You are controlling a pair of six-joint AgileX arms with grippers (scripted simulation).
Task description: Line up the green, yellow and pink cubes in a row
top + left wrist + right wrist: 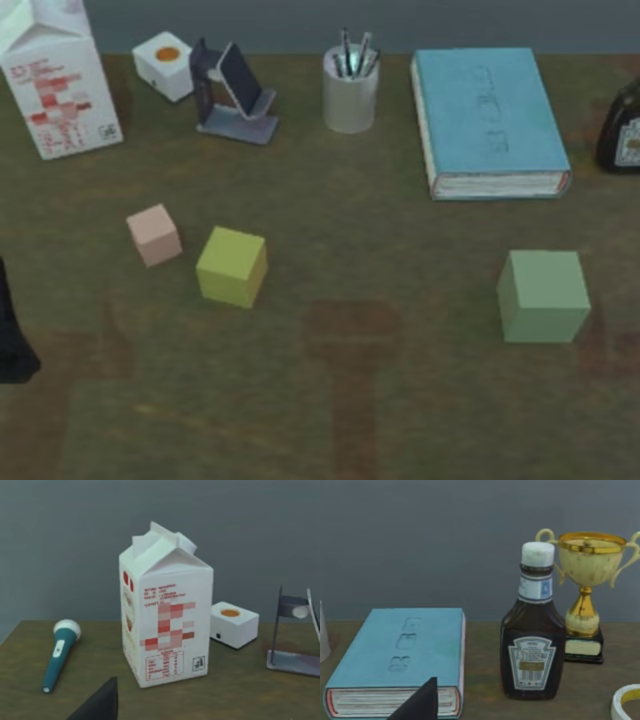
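The pale green cube (543,296) stands alone at the right of the table. The yellow cube (232,266) sits left of centre, and the small pink cube (154,235) is just to its left, a narrow gap between them. My left arm (12,340) is parked at the table's left edge, well clear of the cubes. The left gripper (160,712) is open and empty, showing one dark finger (102,702). The right gripper (480,712) is also open and empty, with one finger (422,702) in sight; this arm is outside the top view.
Along the back stand a milk carton (55,80), a white box with an orange dot (165,63), a phone stand (235,95), a pen cup (350,90), a blue book (488,120) and a sauce bottle (622,128). A microphone (60,652) and a trophy (587,595) appear in the wrist views.
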